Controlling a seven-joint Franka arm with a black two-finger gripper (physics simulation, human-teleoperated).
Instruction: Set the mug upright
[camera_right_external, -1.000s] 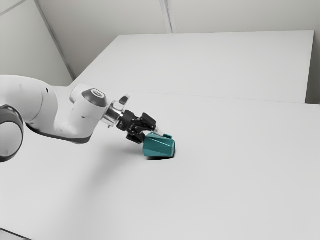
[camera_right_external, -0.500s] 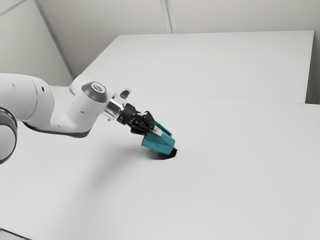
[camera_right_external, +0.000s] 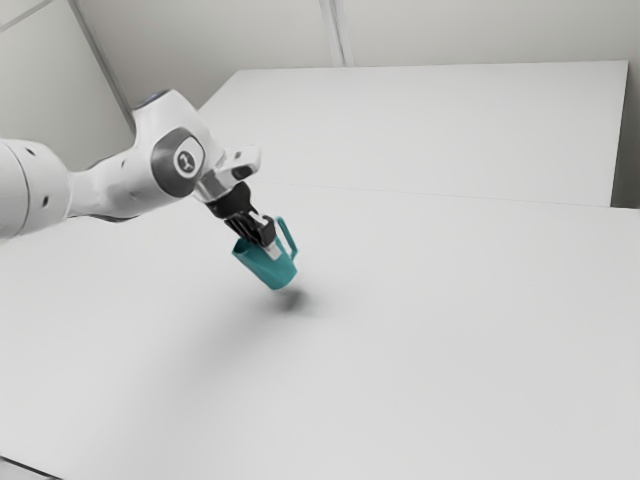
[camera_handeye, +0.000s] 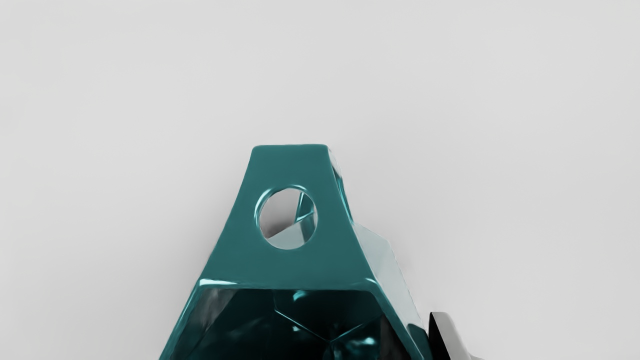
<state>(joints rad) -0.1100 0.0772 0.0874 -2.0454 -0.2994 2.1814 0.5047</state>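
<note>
Hanging clear of the broad white desk (camera_right_external: 450, 350): glossy, faceted teal mug (camera_right_external: 266, 266), pinched in the jaws of the black two-finger gripper (camera_right_external: 269, 250). White jointed arm (camera_right_external: 120, 188) enters from the exterior view's left. Mug tilted, not upright; mouth up and toward the exterior view's left, base lower and toward the exterior view's right. Handle (camera_right_external: 288, 236) on the side toward the exterior view's right. Soft dark shadow (camera_right_external: 291, 299) on the desk below the base. Wrist view: mouth open to the camera, round hole through the handle, one pale grey pad (camera_handeye: 452, 337) against the outer wall.
</note>
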